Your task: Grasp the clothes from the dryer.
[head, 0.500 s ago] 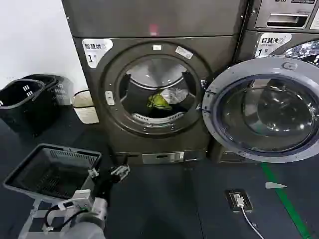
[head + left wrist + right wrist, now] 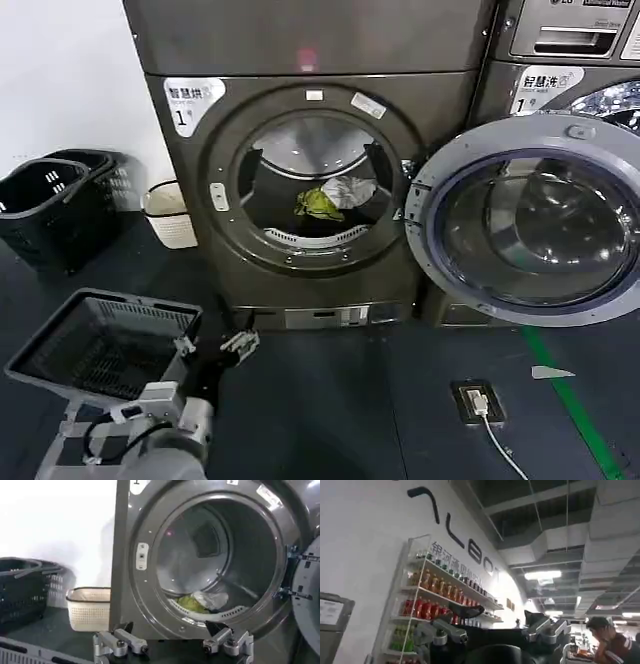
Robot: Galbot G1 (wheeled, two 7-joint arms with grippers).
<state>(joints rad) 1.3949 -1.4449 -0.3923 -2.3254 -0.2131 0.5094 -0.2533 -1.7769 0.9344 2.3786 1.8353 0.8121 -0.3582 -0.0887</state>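
Observation:
The dryer (image 2: 190,180) stands straight ahead, dark bronze-grey with a white "1" sticker. Its round grey glass door (image 2: 530,220) is swung wide open to the right. Low in the drum lie the clothes (image 2: 322,200), a small yellow-green bundle with a white-grey piece beside it. My left gripper (image 2: 213,345) hovers low in front of the machine, below and left of the porthole, open and holding nothing. In the left wrist view the left gripper (image 2: 171,630) faces the drum mouth, with the clothes (image 2: 200,601) beyond and well apart from its fingers. My right gripper (image 2: 502,614) is open and empty, pointed away at a room with shelves.
Two black baskets (image 2: 55,200) and a cream basket (image 2: 170,213) sit by the wall left of the dryer. A grey mesh basket (image 2: 105,340) on a stand is at my lower left. An LG machine (image 2: 570,40) stands behind the open door. A socket is set in the floor.
My left gripper has sunk slightly and drifted a little left. The clothes and the door have not moved.

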